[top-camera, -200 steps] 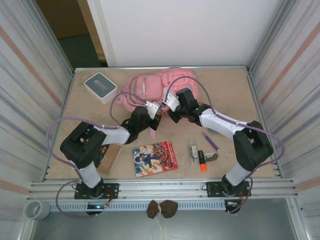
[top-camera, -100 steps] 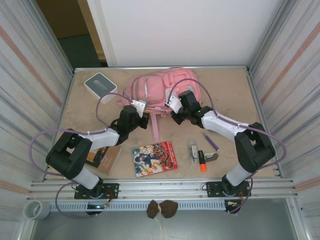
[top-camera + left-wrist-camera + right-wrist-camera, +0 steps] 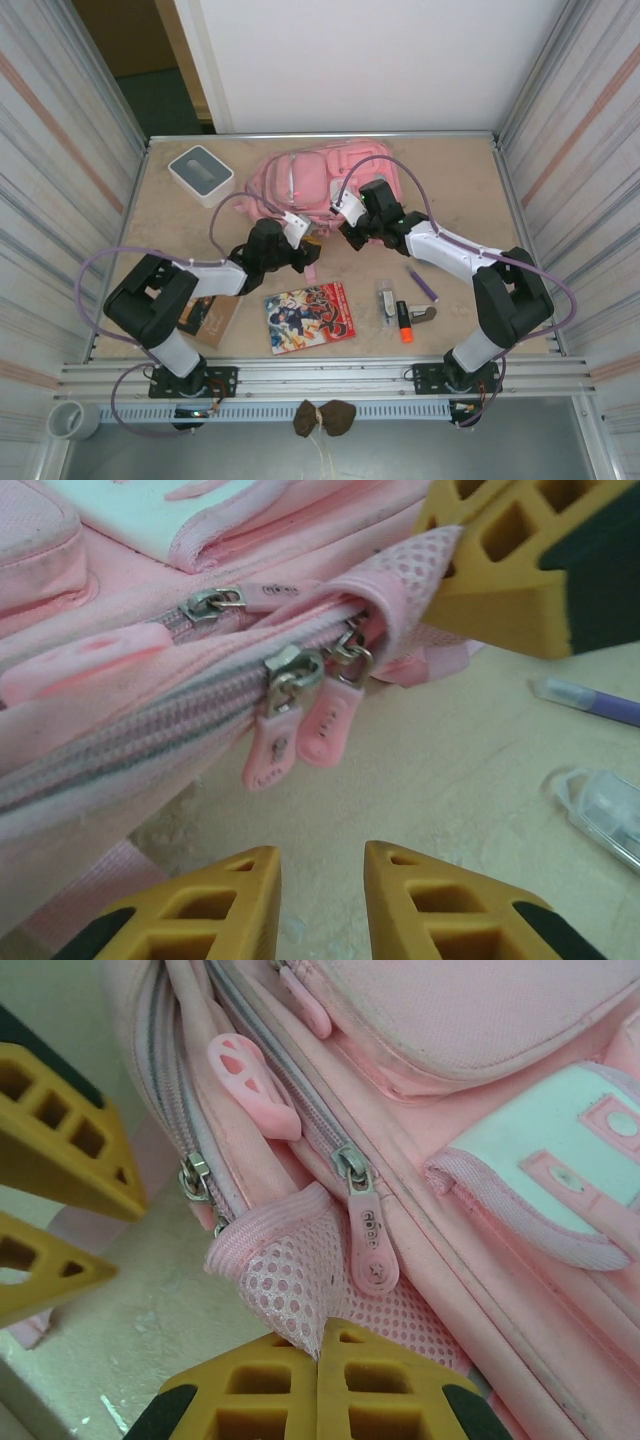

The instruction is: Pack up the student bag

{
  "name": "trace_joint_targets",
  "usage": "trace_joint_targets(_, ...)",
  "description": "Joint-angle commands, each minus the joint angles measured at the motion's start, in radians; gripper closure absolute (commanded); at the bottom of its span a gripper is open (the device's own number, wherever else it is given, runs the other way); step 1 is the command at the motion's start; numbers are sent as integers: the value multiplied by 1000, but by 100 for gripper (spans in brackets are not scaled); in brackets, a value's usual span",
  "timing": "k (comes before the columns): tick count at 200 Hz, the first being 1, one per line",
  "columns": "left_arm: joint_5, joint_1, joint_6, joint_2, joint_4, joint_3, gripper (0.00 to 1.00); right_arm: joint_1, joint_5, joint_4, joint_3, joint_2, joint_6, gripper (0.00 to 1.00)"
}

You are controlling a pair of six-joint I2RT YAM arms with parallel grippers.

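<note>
The student bag (image 3: pixel 318 178), a pink backpack, lies at the back middle of the table. My right gripper (image 3: pixel 318 1352) is shut on the bag's pink mesh side pocket (image 3: pixel 285 1280), pinching its edge, next to a zip pull (image 3: pixel 368 1240); from above this gripper (image 3: pixel 345 222) is at the bag's near edge. My left gripper (image 3: pixel 320 858) is open over bare table, just short of two pink zip pulls (image 3: pixel 300 730) hanging from the bag's closed zip. Seen from above, the left gripper (image 3: pixel 306 250) is close to the right one. Nothing is between the left fingers (image 3: pixel 230 900).
A grey-and-white square box (image 3: pixel 200 173) stands at the back left. A comic book (image 3: pixel 310 317) lies front centre, a brown book (image 3: pixel 215 315) under the left arm. A purple pen (image 3: pixel 422 284), an orange marker (image 3: pixel 404 322) and a clear case (image 3: pixel 387 300) lie front right.
The left gripper swung left along the bag, then back right towards the right gripper, and its jaws have parted. The right gripper keeps its pinch on the mesh.
</note>
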Motion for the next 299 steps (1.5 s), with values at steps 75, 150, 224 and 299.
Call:
trace_joint_targets(75, -29, 7, -1, 111, 102, 117, 70, -1, -74, 27, 53, -37, 41, 100)
trace_joint_targets(150, 17, 7, -12, 106, 162, 117, 78, 3, -64, 25, 50, -14, 37, 100)
trace_joint_targets(224, 19, 10, -62, 102, 250, 76, 89, 4, -52, 15, 47, -2, 30, 100)
trace_joint_targets(299, -227, 28, -123, 62, 173, 6, 100, -6, -8, -5, 42, -15, 18, 100)
